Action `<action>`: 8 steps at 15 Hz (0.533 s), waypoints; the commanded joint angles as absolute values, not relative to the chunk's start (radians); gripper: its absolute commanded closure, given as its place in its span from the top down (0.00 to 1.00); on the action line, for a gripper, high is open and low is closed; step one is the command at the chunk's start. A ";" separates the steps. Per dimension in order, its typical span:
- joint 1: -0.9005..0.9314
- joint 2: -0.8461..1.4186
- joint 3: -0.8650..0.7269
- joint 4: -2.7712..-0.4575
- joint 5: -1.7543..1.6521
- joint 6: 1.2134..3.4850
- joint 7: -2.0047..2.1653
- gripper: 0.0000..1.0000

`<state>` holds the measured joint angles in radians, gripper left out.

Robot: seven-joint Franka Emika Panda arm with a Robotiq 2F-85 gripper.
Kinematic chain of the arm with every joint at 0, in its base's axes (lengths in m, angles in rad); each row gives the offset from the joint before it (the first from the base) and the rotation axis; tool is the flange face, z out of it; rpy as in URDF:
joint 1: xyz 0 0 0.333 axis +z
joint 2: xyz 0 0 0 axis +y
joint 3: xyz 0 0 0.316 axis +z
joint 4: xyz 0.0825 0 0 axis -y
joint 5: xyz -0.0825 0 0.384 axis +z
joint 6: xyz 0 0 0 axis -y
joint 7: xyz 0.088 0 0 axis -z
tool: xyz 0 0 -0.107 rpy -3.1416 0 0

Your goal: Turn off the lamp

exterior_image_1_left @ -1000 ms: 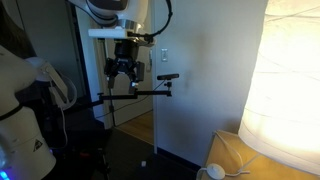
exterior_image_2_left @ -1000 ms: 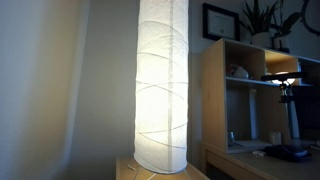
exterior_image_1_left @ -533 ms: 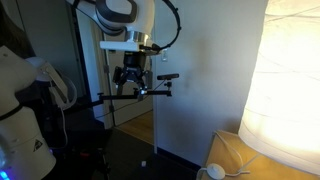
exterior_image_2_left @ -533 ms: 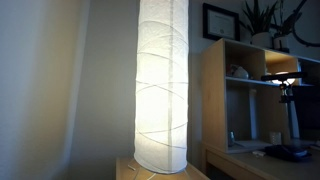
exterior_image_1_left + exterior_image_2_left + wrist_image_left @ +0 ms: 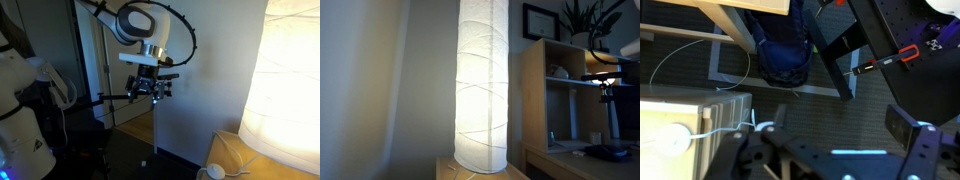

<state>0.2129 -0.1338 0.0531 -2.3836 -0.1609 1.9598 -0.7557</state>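
The lamp (image 5: 482, 85) is a tall cylinder with a crinkled white paper shade, glowing warm yellow-white. It fills the right edge of an exterior view (image 5: 290, 95) and stands on a wooden base. Its thin white cord (image 5: 700, 55) loops over the dark carpet in the wrist view, and its round white switch (image 5: 675, 130) shows at lower left. My gripper (image 5: 150, 92) hangs high in the air, well away from the lamp, pointing down. In the wrist view the gripper (image 5: 835, 128) is open and empty, with only carpet between the fingers.
A black stand with a horizontal bar (image 5: 125, 97) and camera sits near the gripper. A white robot body (image 5: 25, 110) stands nearby. A wooden shelf unit (image 5: 570, 100) is beside the lamp. A dark blue bag (image 5: 785, 55) lies under a wooden table (image 5: 750, 15).
The arm has swung toward the lamp and lowered a little; the gripper has moved from above the stand's bar toward the lamp. The lamp stays lit.
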 commanded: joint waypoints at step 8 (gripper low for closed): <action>0.167 0.021 0.088 -2.262 -0.076 2.161 -0.821 1.00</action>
